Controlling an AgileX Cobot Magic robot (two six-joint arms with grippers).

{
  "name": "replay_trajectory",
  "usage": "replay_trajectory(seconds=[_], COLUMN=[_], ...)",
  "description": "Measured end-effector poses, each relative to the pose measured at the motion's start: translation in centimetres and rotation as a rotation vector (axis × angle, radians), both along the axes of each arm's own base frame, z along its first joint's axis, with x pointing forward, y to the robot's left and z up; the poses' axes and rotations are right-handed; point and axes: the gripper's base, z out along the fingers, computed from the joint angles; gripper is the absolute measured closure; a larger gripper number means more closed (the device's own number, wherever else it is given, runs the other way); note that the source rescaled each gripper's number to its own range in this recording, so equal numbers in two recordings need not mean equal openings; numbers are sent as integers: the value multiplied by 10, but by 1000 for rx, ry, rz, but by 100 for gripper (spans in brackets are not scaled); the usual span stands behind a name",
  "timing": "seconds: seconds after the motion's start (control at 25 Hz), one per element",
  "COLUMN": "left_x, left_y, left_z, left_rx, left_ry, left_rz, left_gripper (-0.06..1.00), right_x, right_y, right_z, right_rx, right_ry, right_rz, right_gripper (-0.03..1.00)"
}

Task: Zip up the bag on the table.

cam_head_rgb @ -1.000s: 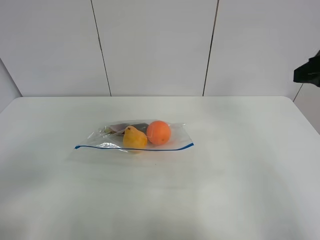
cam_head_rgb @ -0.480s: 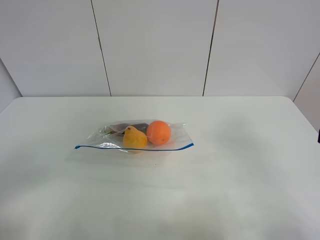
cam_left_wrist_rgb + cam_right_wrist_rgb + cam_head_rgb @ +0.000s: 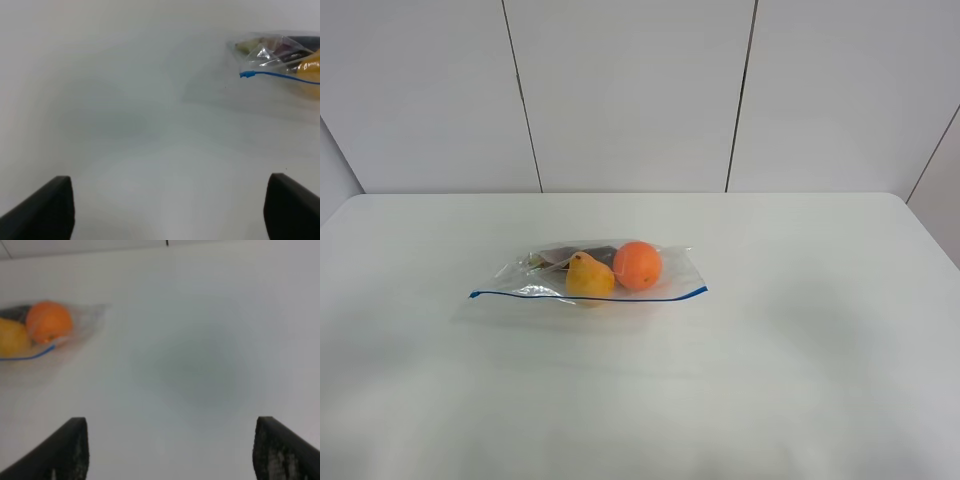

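Both end effectors are spread wide and hold nothing: the left end effector (image 3: 167, 207) and the right end effector (image 3: 170, 447) each hover over bare surface, apart from the bag. A clear, crinkly plastic zip bag (image 3: 590, 272) lies flat near the middle of the large, smooth white tabletop (image 3: 800, 340). Its thin blue zipper strip (image 3: 588, 297) runs along the near long edge. Inside sit a round orange (image 3: 638, 265), a yellow pear (image 3: 588, 277) touching it, and a dark item (image 3: 582, 254) behind them.
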Motion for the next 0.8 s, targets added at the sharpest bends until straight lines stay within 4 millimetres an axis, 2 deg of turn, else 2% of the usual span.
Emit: replay_trajectory(seconds=[0.2, 0.4, 0.52, 0.8], left_x=[0, 0, 0, 0], left_y=[0, 0, 0, 0], left_z=[0, 0, 0, 0], left_rx=[0, 0, 0, 1], left_ry=[0, -1, -1, -1], left_rz=[0, 0, 0, 0], left_gripper=[-4, -4, -4, -4], right_x=[-20, -18, -17, -17], right_y=[-1, -1, -1, 0], right_z=[-15, -31, -33, -36], right_rx=[20, 20, 19, 30], right_ry=[-114, -49, -42, -23], right_rz=[-6, -3, -3, 5], right_gripper=[3, 5, 10, 12])
